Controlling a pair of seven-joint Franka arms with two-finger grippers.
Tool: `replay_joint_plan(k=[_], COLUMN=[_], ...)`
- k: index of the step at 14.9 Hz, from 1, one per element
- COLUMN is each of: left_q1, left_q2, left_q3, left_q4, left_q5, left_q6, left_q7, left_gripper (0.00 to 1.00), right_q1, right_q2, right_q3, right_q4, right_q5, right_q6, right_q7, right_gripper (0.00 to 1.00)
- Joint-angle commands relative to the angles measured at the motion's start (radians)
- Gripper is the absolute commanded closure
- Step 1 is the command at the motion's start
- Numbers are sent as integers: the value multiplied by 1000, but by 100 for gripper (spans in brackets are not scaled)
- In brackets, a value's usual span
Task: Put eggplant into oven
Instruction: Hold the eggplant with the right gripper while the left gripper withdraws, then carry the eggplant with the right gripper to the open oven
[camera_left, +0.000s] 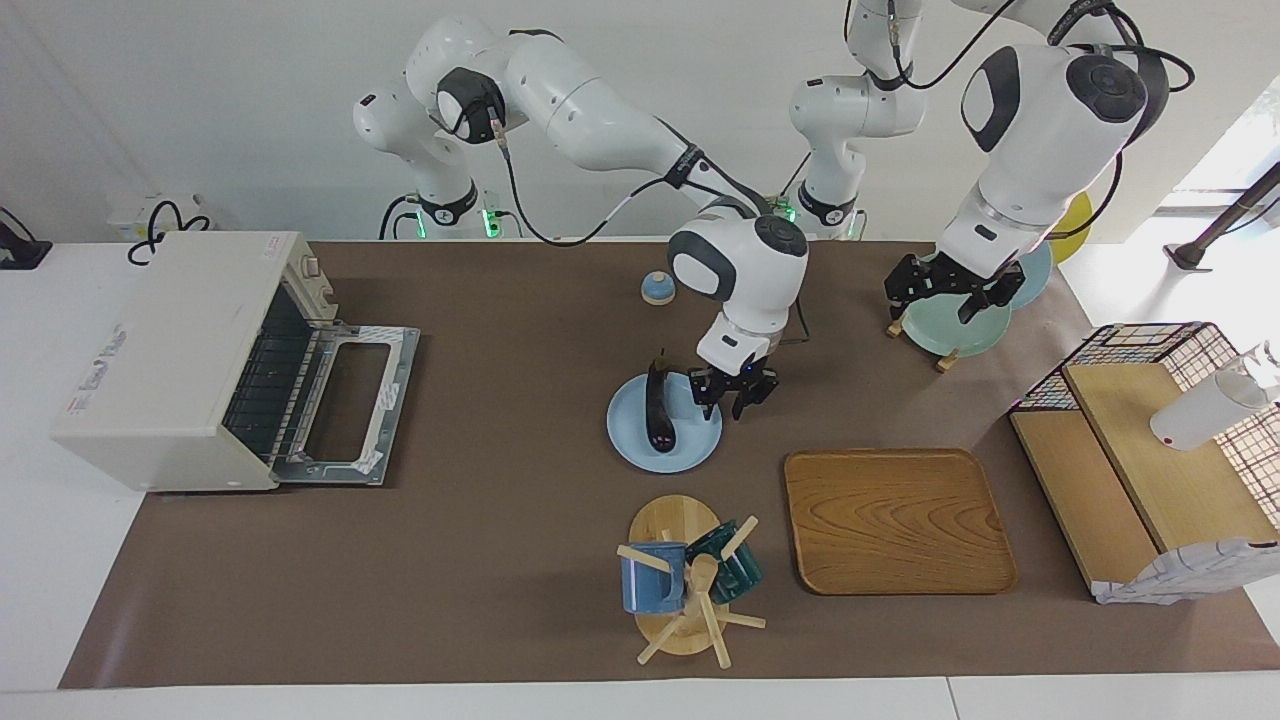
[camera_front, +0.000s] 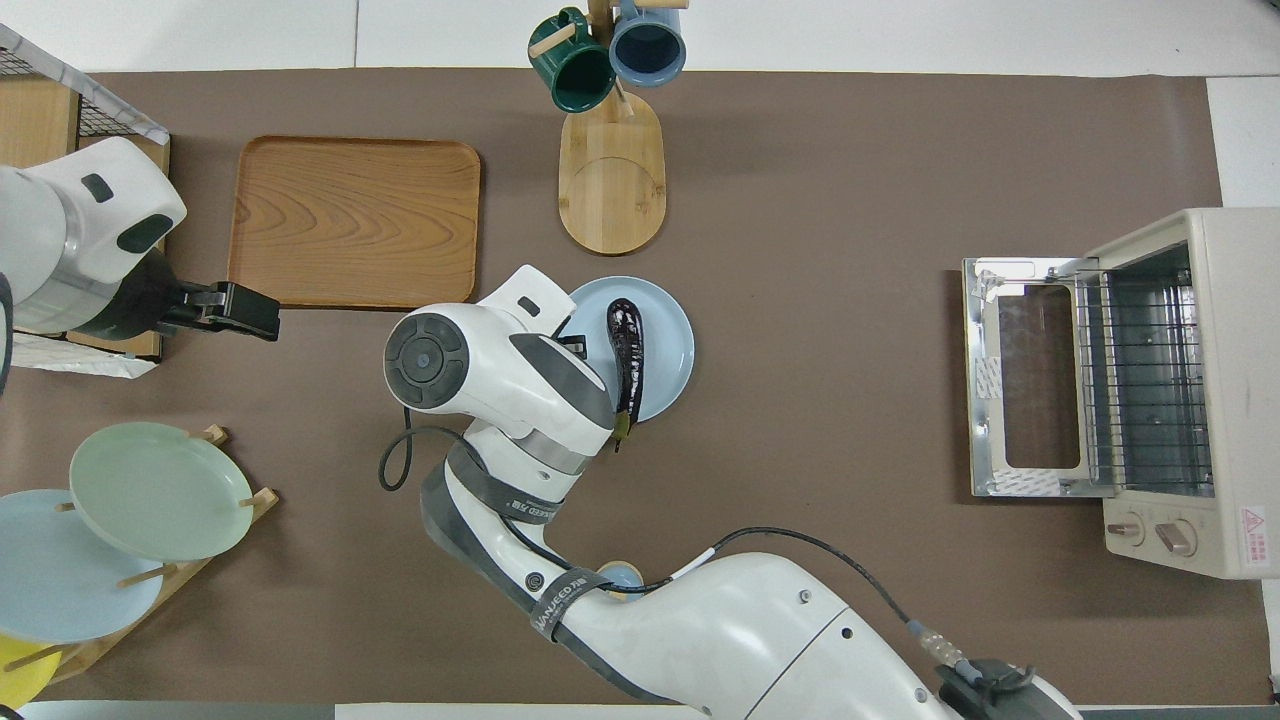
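Note:
The dark purple eggplant lies on a light blue plate mid-table; it also shows in the overhead view on the same plate. My right gripper is half open, closing and empty, low over the plate's edge beside the eggplant, toward the left arm's end. From overhead its own wrist hides it. The cream oven stands at the right arm's end with its door folded down open. My left gripper is open and empty, raised between the wooden tray and the plate rack.
A wooden tray and a mug tree lie farther from the robots than the plate. A plate rack with a green plate and a wire-mesh wooden rack stand at the left arm's end. A small blue knob sits near the robots.

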Motion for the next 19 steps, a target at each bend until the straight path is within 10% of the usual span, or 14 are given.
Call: replay_joint_plan(k=[1,5,19], left_q1=[-8,1,44], left_q2=[15,23,21], left_q3=[3,3,-7], left_q4=[85,105,107], left_q5=[27,19,19], left_q6=[-97,-101,-106], left_q7=[0,4,10], left_gripper=[0,0,0], right_q1=[11,17,-113], right_q2=[0,0,-144], right_q3=[5,5,-3], right_q4=[-29,-37,-63], right_q5=[2,2,-34], right_q6=[42,36,-194], right_q7=[25,28,-194], right_gripper=[55,89,100])
